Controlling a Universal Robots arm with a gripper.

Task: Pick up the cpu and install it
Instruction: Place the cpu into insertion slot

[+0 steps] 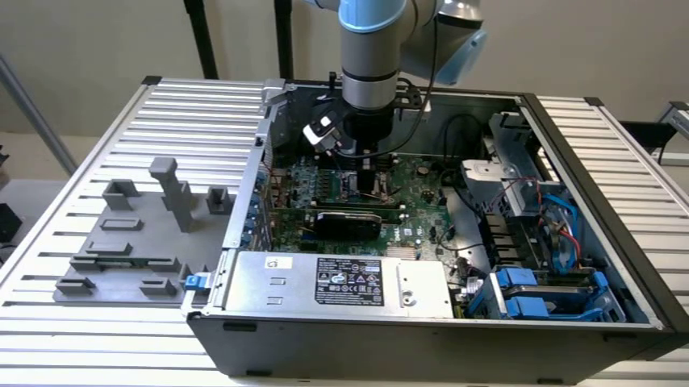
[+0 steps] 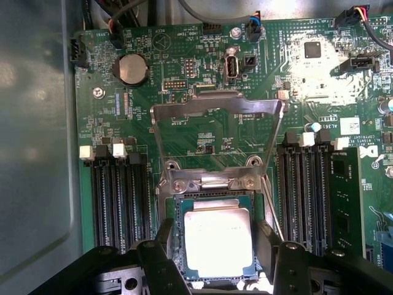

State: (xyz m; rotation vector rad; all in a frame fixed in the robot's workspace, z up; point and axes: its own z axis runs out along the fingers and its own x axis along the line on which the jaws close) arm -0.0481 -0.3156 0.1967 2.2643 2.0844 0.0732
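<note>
Your black end effector (image 2: pixel 215 244) stands wide, fingers (image 2: pixel 164 243) either side of the silver-topped square cpu (image 2: pixel 218 236) lying in the dark motherboard socket (image 2: pixel 178 208) near the exterior view's centre, where any sideways drift could nudge it askew and bend pins.

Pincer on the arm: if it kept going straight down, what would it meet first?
Likely the silver chip directly below it, over the green board, though depth is unclear.

The gripper (image 1: pixel 364 157) hangs over the circuit board (image 1: pixel 425 218) inside the computer case (image 1: pixel 431 339); grey blocks (image 1: pixel 173 193) at its nine o'clock.
</note>
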